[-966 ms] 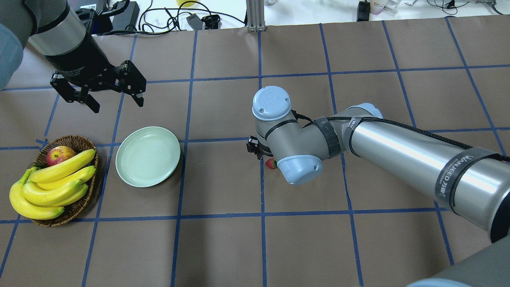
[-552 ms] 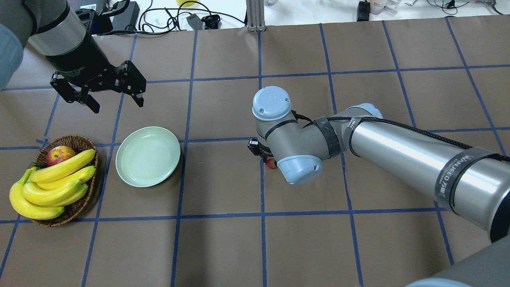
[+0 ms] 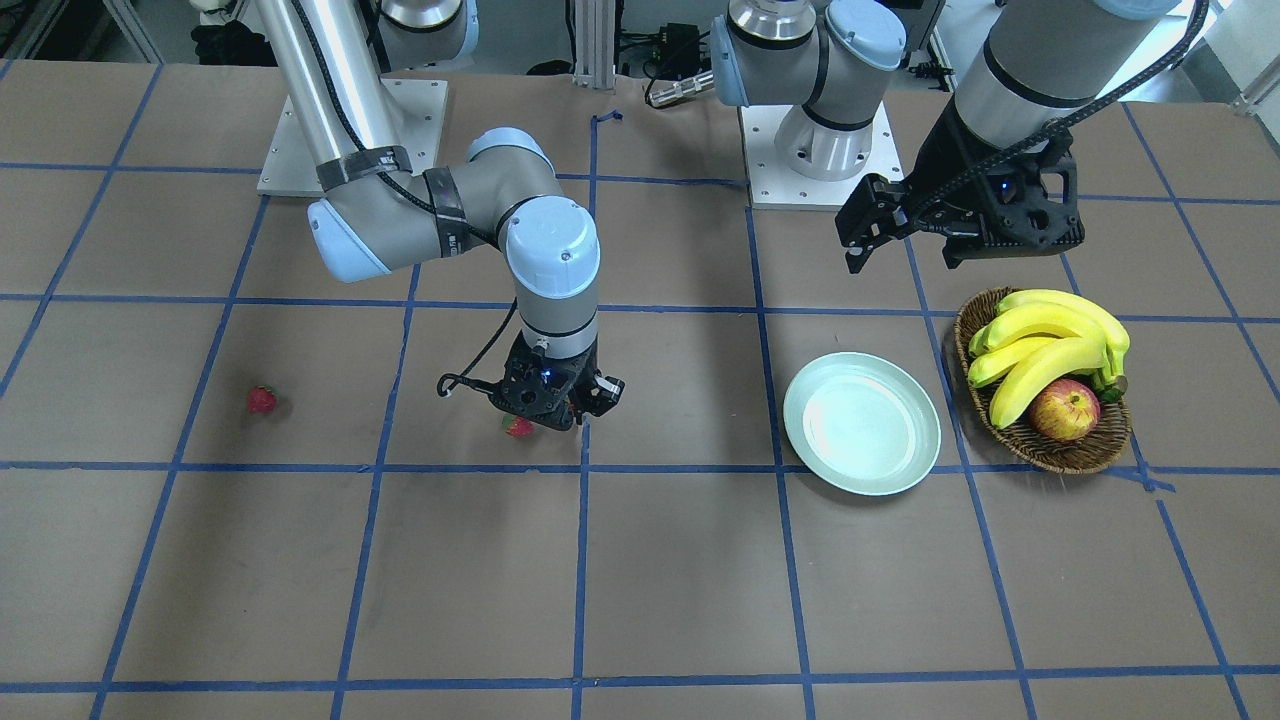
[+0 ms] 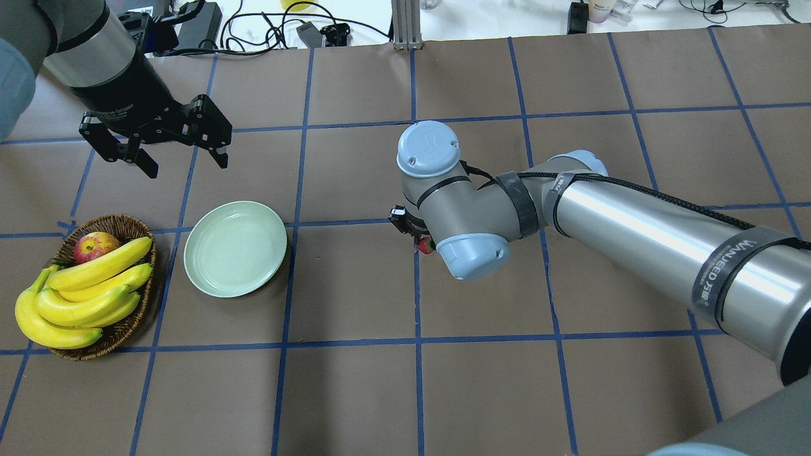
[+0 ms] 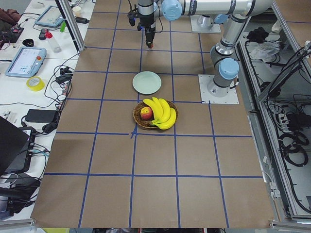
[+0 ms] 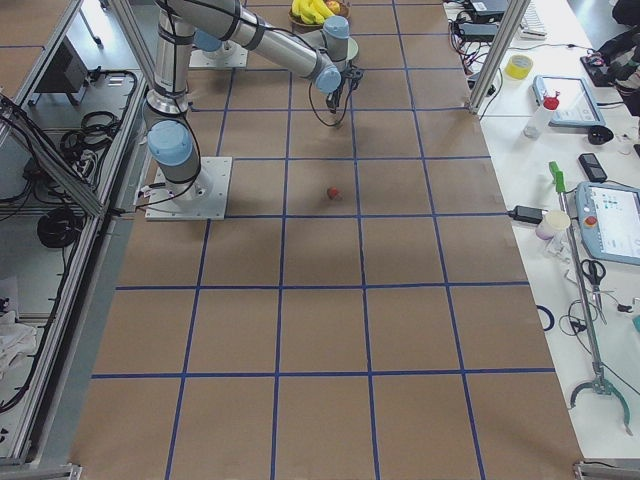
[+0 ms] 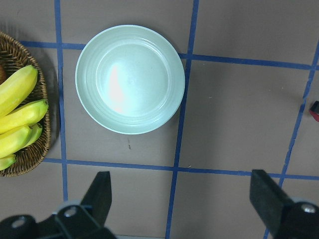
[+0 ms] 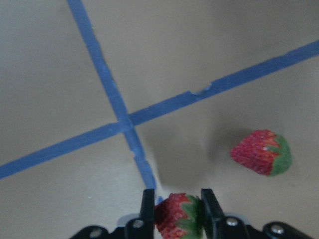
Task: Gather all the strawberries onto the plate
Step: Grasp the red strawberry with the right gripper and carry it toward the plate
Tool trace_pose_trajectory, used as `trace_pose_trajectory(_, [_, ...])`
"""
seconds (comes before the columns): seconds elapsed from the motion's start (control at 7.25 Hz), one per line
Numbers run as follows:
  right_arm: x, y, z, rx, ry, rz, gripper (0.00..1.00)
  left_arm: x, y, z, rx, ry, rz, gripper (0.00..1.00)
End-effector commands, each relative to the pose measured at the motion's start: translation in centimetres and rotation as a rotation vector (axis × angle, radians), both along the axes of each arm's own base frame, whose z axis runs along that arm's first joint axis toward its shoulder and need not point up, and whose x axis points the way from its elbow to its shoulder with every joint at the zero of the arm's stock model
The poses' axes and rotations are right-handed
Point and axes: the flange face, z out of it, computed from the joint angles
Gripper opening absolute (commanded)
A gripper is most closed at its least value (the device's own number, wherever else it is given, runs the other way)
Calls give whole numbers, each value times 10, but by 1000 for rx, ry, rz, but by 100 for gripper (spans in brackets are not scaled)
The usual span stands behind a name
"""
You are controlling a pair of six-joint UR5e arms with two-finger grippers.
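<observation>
The right end effector (image 8: 177, 199) pinches one strawberry (image 8: 174, 219) only at its fingertips (image 8: 148, 206), above the desk (image 4: 355, 392). The plate (image 4: 235, 248) is well apart, to the left. The small fruit may slip out during carrying. The left end effector (image 4: 187, 168) hangs spread wide.

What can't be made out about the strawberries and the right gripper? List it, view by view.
Overhead: the blue-capped grey wrist joint covers the right gripper; only a sliver of the small red, green-capped strawberry it grips shows.
Overhead: the far strawberry is unseen, apparently under the silver forearm.
Left wrist: a red thing is cut off by the right edge.
</observation>
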Motion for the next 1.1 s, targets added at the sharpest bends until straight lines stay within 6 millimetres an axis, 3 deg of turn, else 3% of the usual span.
trace_pose_trajectory(0.0, [30,-14,1,82,-194,18,0,2,0,0,1,1,4,100])
trace_pose_trajectory(0.14, [52,-5,-9,144,-284,38,0,0,0,0,-1,1,1,100])
trace_pose_trajectory(0.55, [72,10,-24,193,-307,63,0,-1,0,0,1,1,-1,100])
trace_pose_trajectory(0.69, [73,11,-27,196,-304,64,40,0,0,0,3,-2,0,100])
trace_pose_trajectory(0.83, [72,12,-29,208,-285,61,99,0,0,0,2,-1,-1,100])
trace_pose_trajectory(0.97, [70,13,-28,223,-273,57,100,0,1,-1,4,-2,-1,100])
